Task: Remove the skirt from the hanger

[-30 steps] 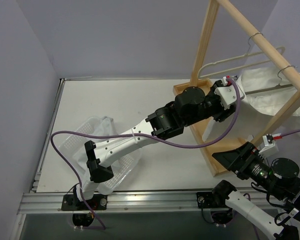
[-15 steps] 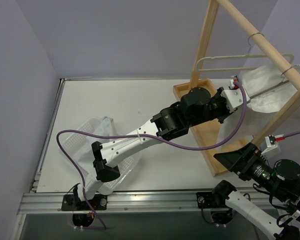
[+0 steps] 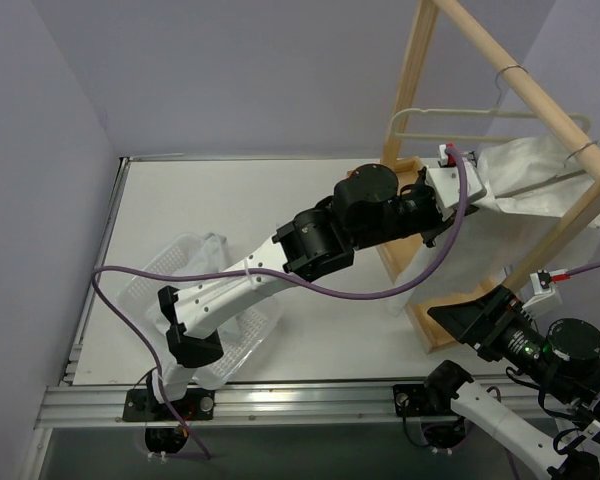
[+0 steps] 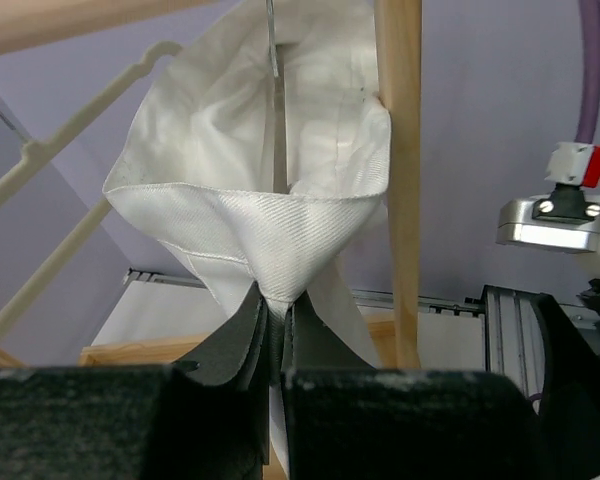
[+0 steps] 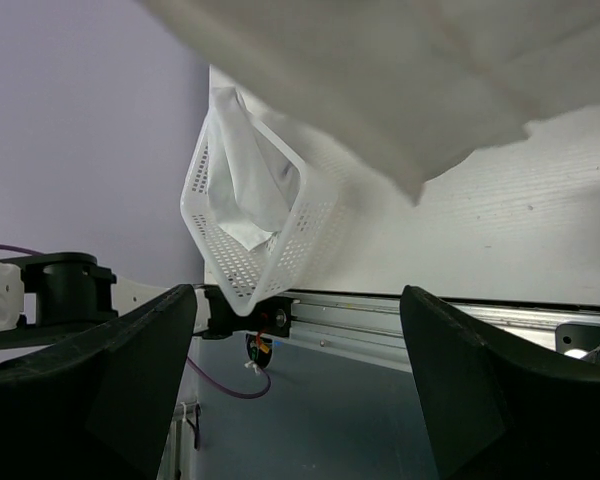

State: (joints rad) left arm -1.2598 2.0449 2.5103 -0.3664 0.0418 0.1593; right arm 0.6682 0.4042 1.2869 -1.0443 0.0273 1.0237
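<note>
top external: skirt (image 3: 525, 185) cut off by frame; left gripper (image 4: 276, 305) clenched on its fabric, right gripper (image 5: 298, 300) spread, empty. white tabletop (image 3: 230, 200), lilac walls (image 3: 230, 70), basket (image 3: 142, 285) at near left corner.

No text, label, brand, number or sign can be read in any view.

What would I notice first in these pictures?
The left gripper pinching a bunched white skirt that hangs on the tall wooden rack at the table's right side. Next, the plastic basket near the left front edge, with white cloth inside.
</note>
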